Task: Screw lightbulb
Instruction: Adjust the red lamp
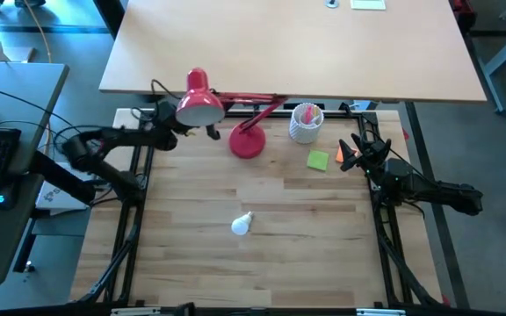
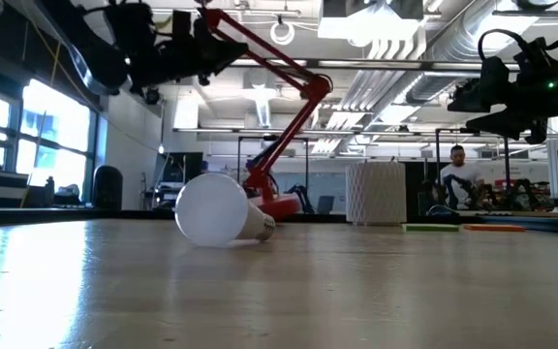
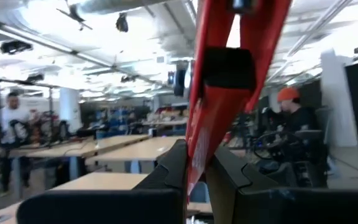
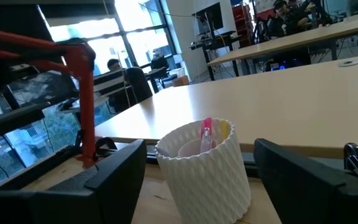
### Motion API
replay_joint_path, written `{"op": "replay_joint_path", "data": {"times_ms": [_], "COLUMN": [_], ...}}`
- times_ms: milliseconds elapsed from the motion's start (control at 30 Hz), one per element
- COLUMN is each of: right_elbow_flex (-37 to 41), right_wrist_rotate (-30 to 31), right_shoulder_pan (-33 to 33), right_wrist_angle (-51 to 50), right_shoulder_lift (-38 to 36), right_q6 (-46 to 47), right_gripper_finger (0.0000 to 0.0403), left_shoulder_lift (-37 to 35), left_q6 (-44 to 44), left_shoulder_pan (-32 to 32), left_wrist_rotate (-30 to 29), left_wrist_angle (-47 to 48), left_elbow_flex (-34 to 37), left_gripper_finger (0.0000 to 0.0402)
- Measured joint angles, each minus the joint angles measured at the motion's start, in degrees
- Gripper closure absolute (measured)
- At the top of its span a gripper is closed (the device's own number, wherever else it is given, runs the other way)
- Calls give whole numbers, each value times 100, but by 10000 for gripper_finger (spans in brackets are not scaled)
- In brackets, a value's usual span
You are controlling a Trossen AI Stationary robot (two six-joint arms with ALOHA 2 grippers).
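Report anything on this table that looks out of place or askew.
The lightbulb lies on its side, loose on the bare wooden table, well away from the red lamp. The left gripper is shut on the lamp's arm; the right gripper hangs open by the white pen cup.

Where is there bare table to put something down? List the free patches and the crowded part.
Free: the near half of the table, apart from the lightbulb lying mid-table, and the strips beside it toward either frame. Crowded: the far edge, where the red lamp, white pen cup, green note and both grippers, left and right, sit.
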State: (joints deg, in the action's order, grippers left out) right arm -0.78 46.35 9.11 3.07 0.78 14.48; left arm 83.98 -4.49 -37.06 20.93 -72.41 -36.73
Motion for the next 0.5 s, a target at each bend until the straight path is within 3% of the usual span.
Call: {"op": "replay_joint_path", "data": {"times_ms": [233, 500], "right_elbow_flex": [0, 0], "right_wrist_rotate": [-2, -2], "right_shoulder_pan": [1, 2], "right_wrist_angle": [0, 0], "right_shoulder_lift": [0, 0], "right_q6": [0, 1], "right_gripper_finger": [108, 108], "left_shoulder_lift": [-952, -1130], "left_q6": [86, 309], "left_shoulder_pan": [251, 385], "left_wrist_rotate": [-303, -321], "left_wrist_angle": [849, 2029], "left_elbow_flex": [-38, -753], "left_gripper_finger": [377, 377]}}
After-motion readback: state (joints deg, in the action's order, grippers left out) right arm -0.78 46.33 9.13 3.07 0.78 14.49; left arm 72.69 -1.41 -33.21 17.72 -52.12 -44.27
